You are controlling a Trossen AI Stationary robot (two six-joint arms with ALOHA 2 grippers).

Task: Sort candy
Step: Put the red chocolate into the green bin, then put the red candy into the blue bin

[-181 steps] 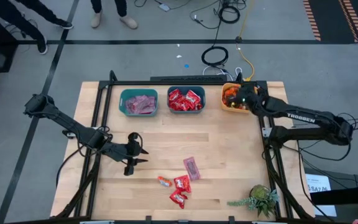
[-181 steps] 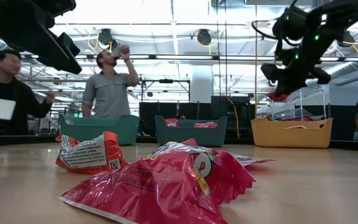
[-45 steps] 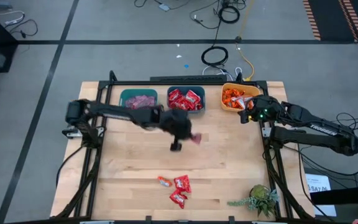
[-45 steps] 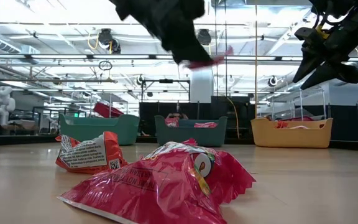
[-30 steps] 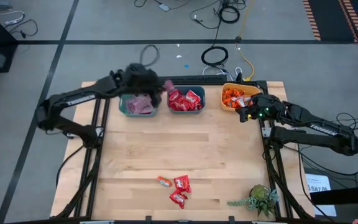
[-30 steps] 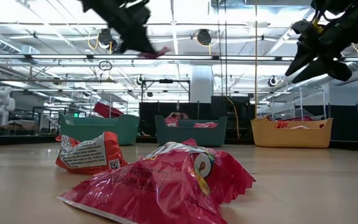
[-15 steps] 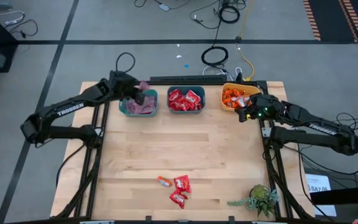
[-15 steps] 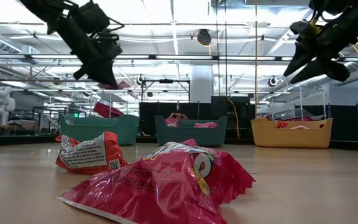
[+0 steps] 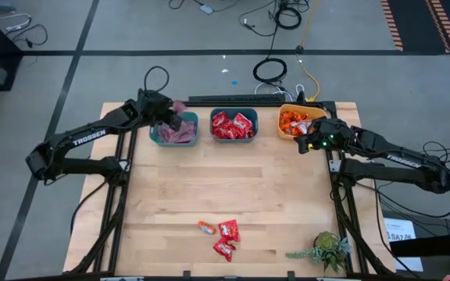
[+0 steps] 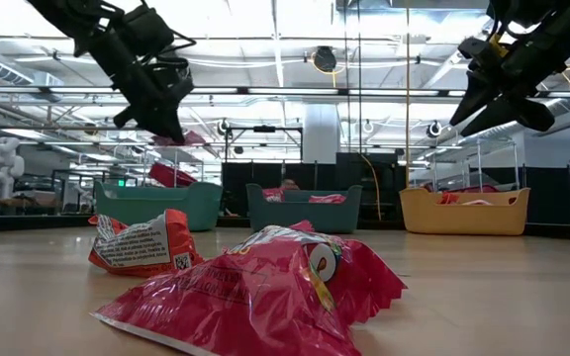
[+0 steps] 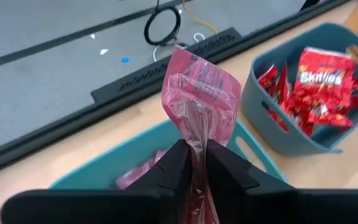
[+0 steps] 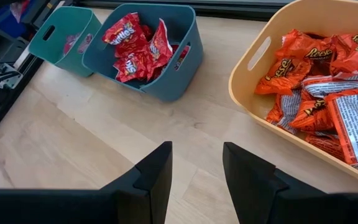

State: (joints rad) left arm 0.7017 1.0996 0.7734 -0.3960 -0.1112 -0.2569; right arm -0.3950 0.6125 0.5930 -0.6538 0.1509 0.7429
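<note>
there, left hand (image 11: 194, 163) pinches pink candy (image 11: 199, 99) over teal bin (image 11: 260, 158).

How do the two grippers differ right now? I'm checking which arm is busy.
The left gripper pinches a pink candy pack above the left teal bin; the right gripper holds nothing. The left one's fingers sit close together on the wrapper, the right one's stand apart. The left one is at the table's far left, the right one beside the yellow bin. Both hang above the table.

Pinkish-mauve candy (image 11: 199, 93) upright over pink-filled bin; three red/orange packs (image 9: 222, 235) near table front.
</note>
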